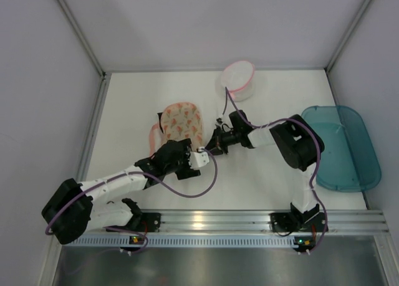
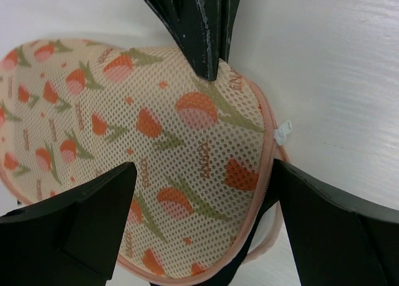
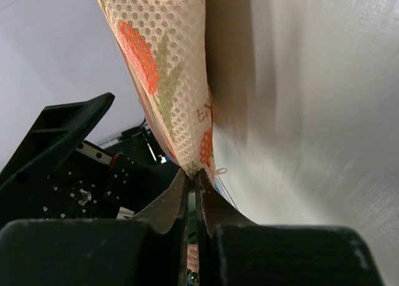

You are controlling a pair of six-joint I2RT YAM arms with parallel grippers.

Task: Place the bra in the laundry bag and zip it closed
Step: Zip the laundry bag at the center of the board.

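The overhead view is bright and evenly lit; the white table (image 1: 262, 186) is nearly washed out; the arms (image 1: 118, 183) cast faint, soft shadows; glare streaks the metal rail (image 1: 199, 222); in the left wrist view the bag (image 2: 187, 143) shows sharp mesh; in the right wrist view the bag throws a broad, dark shadow on the table, whose surface is smeared and out of focus.
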